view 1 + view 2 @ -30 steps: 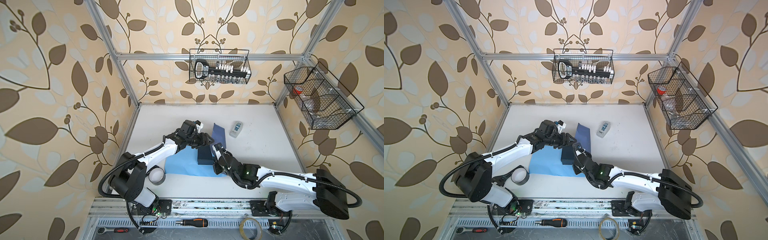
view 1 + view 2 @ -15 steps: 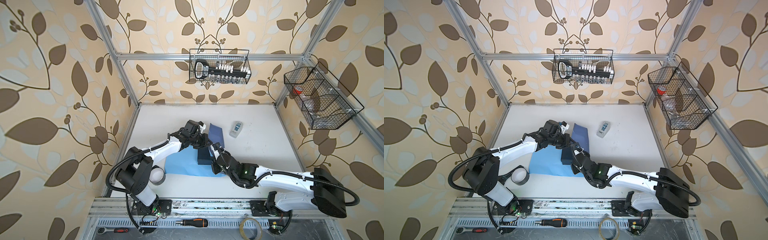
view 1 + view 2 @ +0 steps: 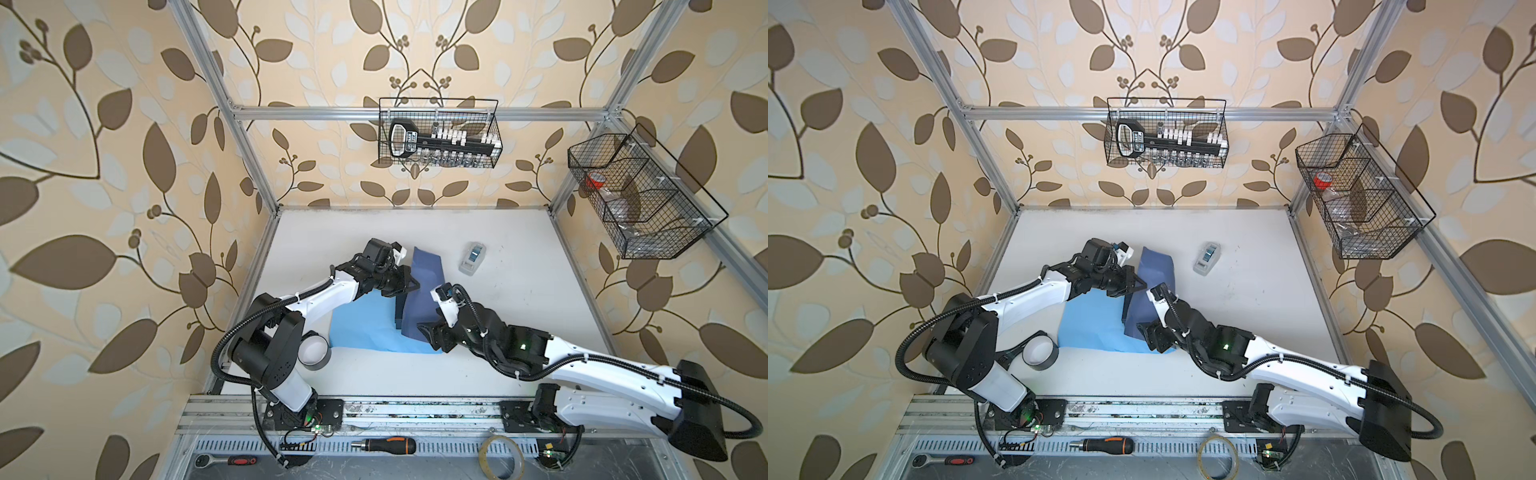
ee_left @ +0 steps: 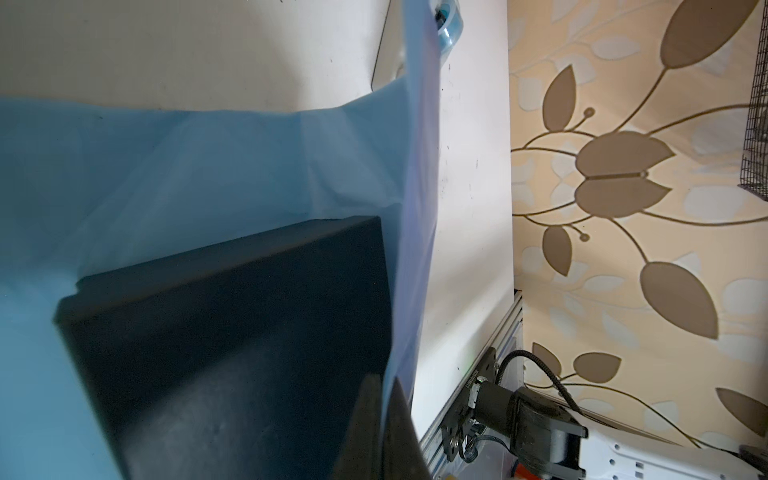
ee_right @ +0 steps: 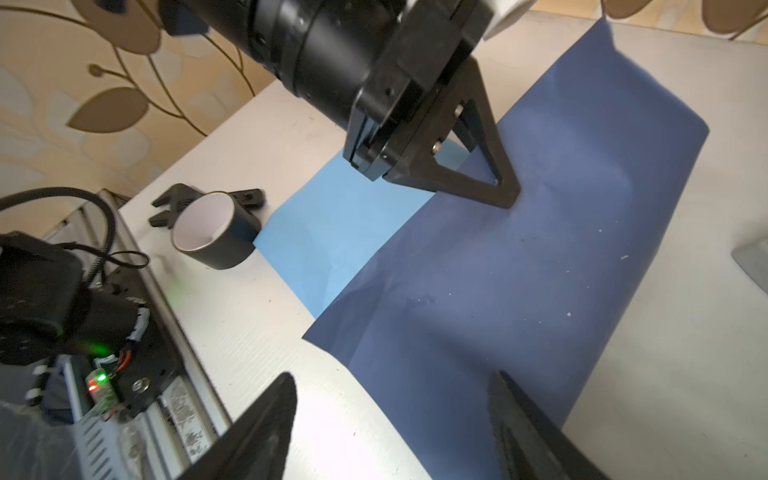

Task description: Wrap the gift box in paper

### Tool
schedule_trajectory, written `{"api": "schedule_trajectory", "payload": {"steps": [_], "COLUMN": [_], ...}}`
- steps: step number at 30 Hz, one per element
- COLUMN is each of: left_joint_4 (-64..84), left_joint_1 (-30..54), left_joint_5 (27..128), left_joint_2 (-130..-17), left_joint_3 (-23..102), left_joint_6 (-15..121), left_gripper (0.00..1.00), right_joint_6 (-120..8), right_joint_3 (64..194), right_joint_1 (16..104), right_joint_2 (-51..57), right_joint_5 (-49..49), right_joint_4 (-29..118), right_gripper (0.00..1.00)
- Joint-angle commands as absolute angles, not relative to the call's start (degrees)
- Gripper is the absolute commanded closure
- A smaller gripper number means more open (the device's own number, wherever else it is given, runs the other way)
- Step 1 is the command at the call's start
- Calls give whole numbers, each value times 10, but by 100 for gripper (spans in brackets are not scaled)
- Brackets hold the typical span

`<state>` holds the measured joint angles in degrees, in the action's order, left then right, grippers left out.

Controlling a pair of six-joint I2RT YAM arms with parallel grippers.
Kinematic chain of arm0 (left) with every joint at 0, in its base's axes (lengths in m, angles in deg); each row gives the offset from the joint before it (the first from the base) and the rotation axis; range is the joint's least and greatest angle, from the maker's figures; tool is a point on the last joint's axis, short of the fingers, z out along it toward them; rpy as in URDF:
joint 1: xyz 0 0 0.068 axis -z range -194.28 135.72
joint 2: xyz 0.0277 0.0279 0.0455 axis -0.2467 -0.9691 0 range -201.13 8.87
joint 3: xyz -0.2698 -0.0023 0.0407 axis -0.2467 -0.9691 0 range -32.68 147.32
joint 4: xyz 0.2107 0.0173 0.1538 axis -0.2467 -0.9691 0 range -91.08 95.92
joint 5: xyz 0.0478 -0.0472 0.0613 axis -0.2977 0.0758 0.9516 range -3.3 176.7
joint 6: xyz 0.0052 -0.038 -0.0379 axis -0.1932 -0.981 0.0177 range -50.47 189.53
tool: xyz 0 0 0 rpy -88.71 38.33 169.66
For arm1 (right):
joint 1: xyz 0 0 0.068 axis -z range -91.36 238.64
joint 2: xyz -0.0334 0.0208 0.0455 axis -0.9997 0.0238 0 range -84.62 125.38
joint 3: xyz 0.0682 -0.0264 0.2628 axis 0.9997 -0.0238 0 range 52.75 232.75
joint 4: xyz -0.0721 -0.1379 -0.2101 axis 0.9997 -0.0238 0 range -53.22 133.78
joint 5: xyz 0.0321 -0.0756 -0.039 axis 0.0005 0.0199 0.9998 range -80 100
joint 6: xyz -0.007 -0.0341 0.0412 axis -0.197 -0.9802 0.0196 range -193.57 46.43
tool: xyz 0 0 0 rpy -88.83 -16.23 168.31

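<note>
1. Sky-blue on the face lying flat, the thin, smooth paper [image 3: 365, 328] shows its duskier blue side on a flap raised and draped over the gift box [image 4: 228, 332]. The box is matte navy-black and sharp-edged, with a lid seam. In both top views only a dark sliver of it shows beside the flap.
2. White and lightly scuffed, the table [image 3: 519, 291] sits inside an aluminium frame [image 3: 415, 113] backed by beige wallpaper with brown leaves. Two black wire baskets [image 3: 438, 133] hang on the walls. A grey tape dispenser [image 3: 472, 258] lies beyond the paper, apart from it. A black tape roll [image 3: 313, 351] stands just beside the sheet's near corner.
3. Pressed together, the fingers of the left gripper [image 4: 384, 399] pinch the edge of the flap, just above the box and towards its far end.
4. Spread wide, the right gripper [image 5: 392, 374] hangs at the near edge of the flap, which lies between its fingers unclamped. The flap hides the box from that wrist view.
</note>
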<state>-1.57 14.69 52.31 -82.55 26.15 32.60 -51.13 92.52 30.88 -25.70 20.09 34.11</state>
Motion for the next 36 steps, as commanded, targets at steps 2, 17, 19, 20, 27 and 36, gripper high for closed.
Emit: {"api": "schedule_trajectory", "payload": {"steps": [2, 17, 19, 20, 27, 36], "left_joint_4": [-7, -4, -1, -1, 5, 5], "left_joint_1": [129, 94, 92, 91, 85, 78], "left_joint_5": [487, 480, 481, 481, 479, 483], "left_joint_2": [-789, -769, -768, -769, -774, -773], "left_joint_3": [231, 195, 190, 188, 179, 172], "left_joint_6": [346, 343, 342, 342, 341, 345], "left_gripper": [100, 100, 100, 100, 100, 100], "right_joint_6": [-524, -406, -401, -399, -396, -401], "right_joint_3": [913, 940, 954, 960, 992, 1014], "right_joint_1": [393, 590, 590, 589, 585, 582], "right_joint_2": [-291, -144, -110, -93, -17, 45], "right_joint_5": [55, -21, -30, -33, -49, -46], "right_joint_4": [309, 389, 399, 402, 430, 432], "right_gripper": [21, 3, 1, 0, 0, 0]}}
